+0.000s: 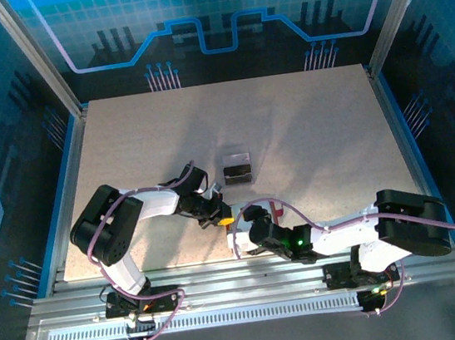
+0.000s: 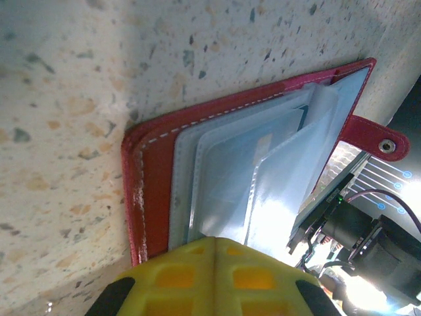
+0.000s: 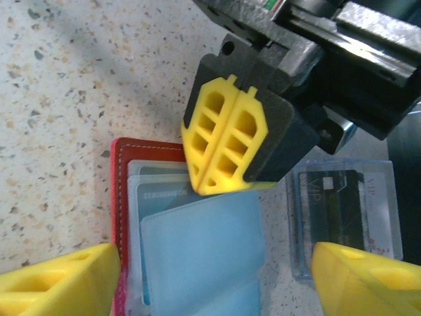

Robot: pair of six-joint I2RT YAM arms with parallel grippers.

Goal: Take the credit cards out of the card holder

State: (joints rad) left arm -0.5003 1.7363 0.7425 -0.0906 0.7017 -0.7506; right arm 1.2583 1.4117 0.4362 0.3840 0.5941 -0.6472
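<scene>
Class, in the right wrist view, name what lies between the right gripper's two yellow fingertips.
The open card holder, pale pockets facing up; the right wrist view shows it.

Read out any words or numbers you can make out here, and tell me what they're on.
"VIP": faint, on the dark card in the clear plastic box, right wrist view.
A printed row on the grey card in the red card holder: too blurred to read.
Nothing else is legible.
</scene>
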